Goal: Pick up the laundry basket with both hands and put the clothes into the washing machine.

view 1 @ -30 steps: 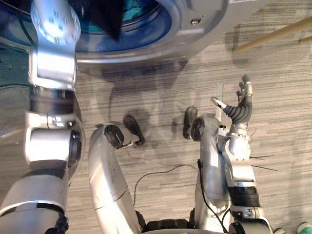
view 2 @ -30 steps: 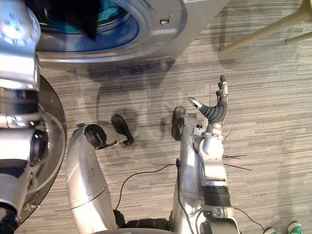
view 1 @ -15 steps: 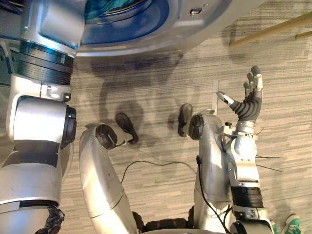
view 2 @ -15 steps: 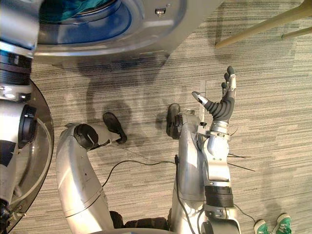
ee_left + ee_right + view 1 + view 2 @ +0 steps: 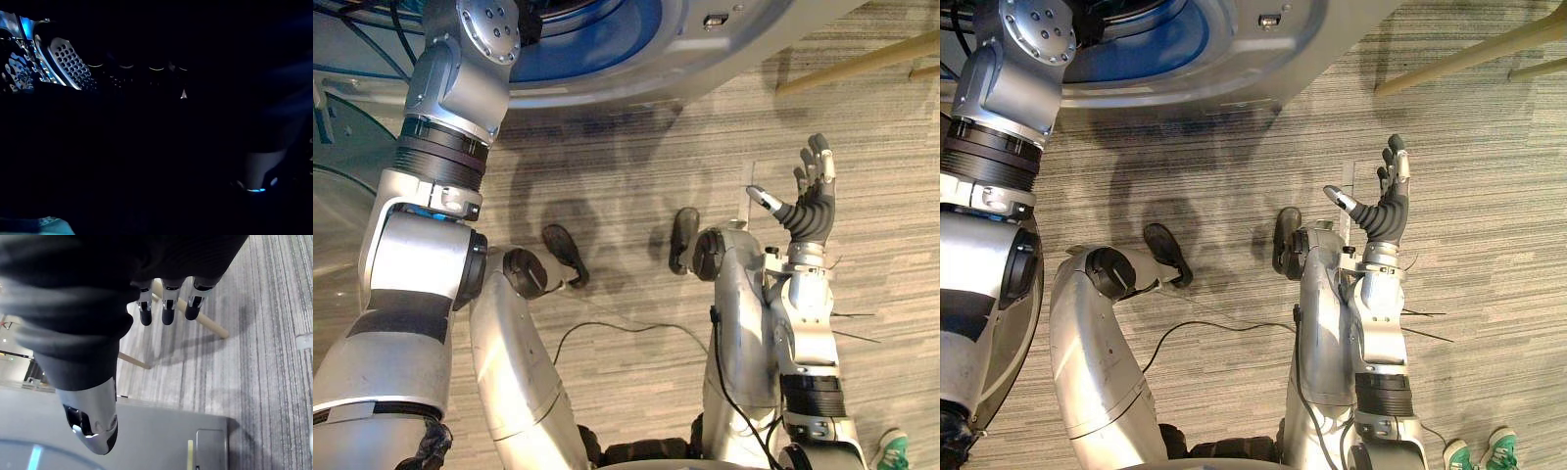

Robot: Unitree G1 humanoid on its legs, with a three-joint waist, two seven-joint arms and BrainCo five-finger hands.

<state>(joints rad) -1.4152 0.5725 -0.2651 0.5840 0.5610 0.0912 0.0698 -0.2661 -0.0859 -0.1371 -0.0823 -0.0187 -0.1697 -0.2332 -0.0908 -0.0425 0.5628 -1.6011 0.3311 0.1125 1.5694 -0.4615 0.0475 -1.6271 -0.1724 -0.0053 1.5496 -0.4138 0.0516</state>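
The grey washing machine (image 5: 734, 34) stands at the top of the eye views, its blue-ringed drum mouth (image 5: 607, 39) facing me. My left arm (image 5: 460, 88) reaches up into that mouth, and its hand is hidden inside. The left wrist view looks into the dark drum, where a perforated metal rib (image 5: 68, 63) catches light. My right hand (image 5: 811, 201) is raised over the carpet to the right of the machine. It is open, with straight fingers (image 5: 166, 308) and the thumb (image 5: 93, 431) apart, and holds nothing.
The machine's round glass door (image 5: 337, 225) hangs open at the left, behind my left arm. Pale wooden furniture legs (image 5: 862, 64) cross the carpet at the upper right. A person's green shoes (image 5: 1489, 450) stand at the lower right.
A second ago a dark cloth hung at the drum's mouth over teal cloth; neither shows now. My left arm has swung across the opening. The right hand stays raised and open.
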